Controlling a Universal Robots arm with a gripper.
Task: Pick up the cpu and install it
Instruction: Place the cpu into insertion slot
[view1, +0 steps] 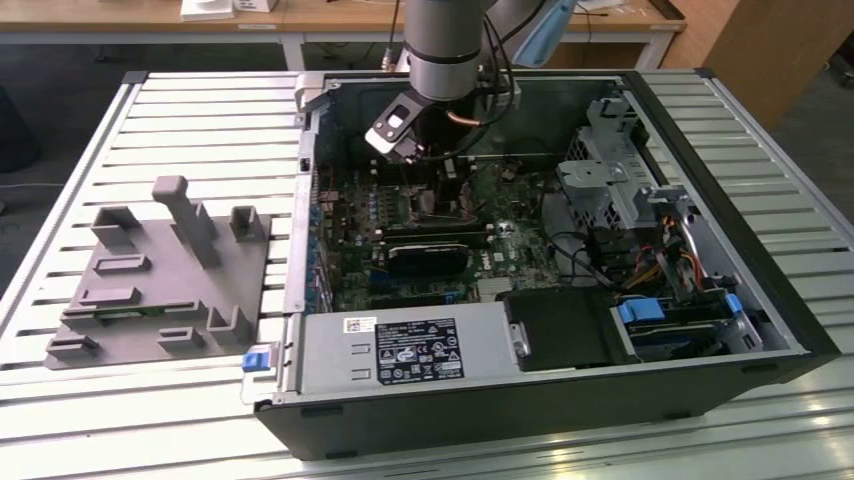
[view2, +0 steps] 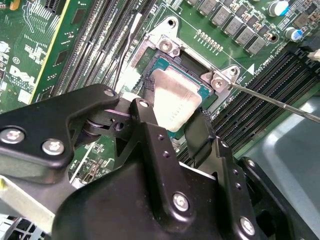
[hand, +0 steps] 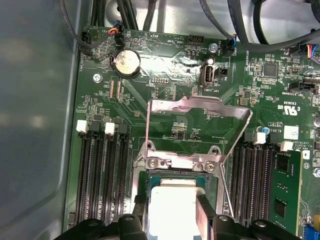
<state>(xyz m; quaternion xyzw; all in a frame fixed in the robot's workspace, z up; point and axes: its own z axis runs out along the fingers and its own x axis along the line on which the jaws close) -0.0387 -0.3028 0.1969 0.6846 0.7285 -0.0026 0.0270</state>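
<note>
Black fingers (view2: 197, 134) grasp the cpu (view2: 172, 97) by two opposite edges. It is a thin square chip with a silvery-grey metal top and a green rim. It lies low in the open socket (view2: 148, 80) on the motherboard (hand: 175, 80), below the raised metal frame (hand: 200, 111).

We log a grey tray (view1: 140, 310) on the slatted table (view1: 200, 110), at the exterior view's left of the open computer case (view1: 534, 415). A coin battery (hand: 126, 63) sits on the green motherboard (hand: 105, 82).

Raised socket frame (hand: 190, 106) and slanting lever rod (view2: 272, 101) crowd the cpu (hand: 172, 207); the motherboard (hand: 165, 75) around lies low.
</note>
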